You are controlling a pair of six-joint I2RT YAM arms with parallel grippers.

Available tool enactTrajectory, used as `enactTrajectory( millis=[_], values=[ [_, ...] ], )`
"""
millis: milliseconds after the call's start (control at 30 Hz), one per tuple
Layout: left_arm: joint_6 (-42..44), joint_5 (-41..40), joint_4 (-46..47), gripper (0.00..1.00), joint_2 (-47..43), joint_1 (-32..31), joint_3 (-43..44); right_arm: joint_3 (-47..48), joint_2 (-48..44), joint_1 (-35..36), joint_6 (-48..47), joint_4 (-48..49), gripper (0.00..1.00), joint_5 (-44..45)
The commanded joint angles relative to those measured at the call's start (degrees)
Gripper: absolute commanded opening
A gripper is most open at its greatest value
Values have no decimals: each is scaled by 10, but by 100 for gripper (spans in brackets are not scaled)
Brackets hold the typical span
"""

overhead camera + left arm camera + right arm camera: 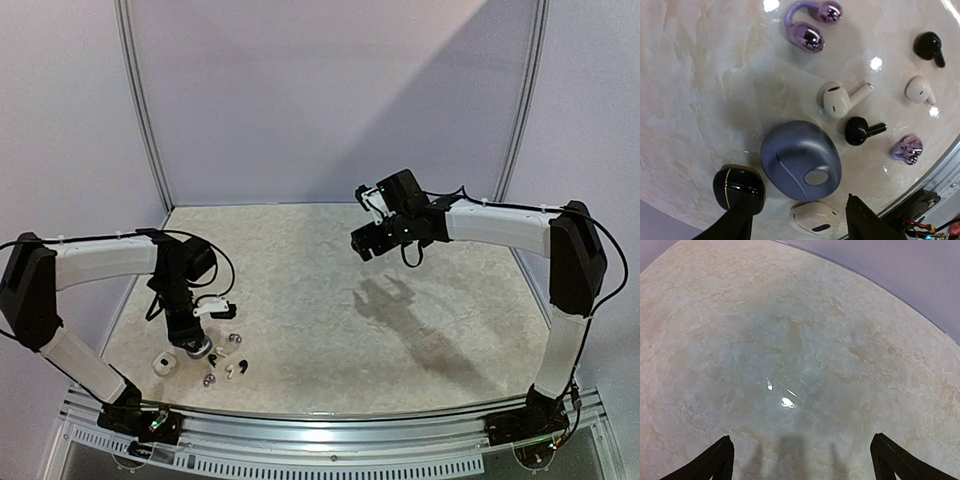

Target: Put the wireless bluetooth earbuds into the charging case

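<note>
1. The left pincer (800,222) hung released and empty over a cluster at the near-left of the table (700,75). The right pincer (802,460), also released and empty, hovered well apart from it.
2. The earbuds (837,100) lay loose on the table: 2 black, 2 white, 2 lavender, none in a case.
3. The blue case (800,160), black case (738,187) and white case (813,217) looked shut and crowded together. Nothing could go in until a lid opened, and a smooth case might skid when pressed.
4. The earbuds looked tiny and glossy, so 1 could slip from the fingers or nudge a neighbour.
5. A bud offered to the wrong colour case probably would not seat.
</note>
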Motion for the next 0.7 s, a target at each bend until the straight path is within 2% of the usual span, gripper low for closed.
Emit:
enactTrajectory(
  millis=[0,67,200,533,667],
  values=[
    [-20,5,30,73,29,-9,-1,-17,-16,3,15,-10,96,16],
    [-11,2,33,76,33,-9,-7,-20,-19,3,14,-11,96,20],
    [1,-2,39,76,40,-10,-20,-21,-17,3,13,-15,96,18],
    [-9,7,75,67,58,-9,-39,-18,-12,4,16,-12,97,16],
    [-12,5,84,60,61,-10,-51,-15,-8,4,18,-13,97,15]
  ],
)
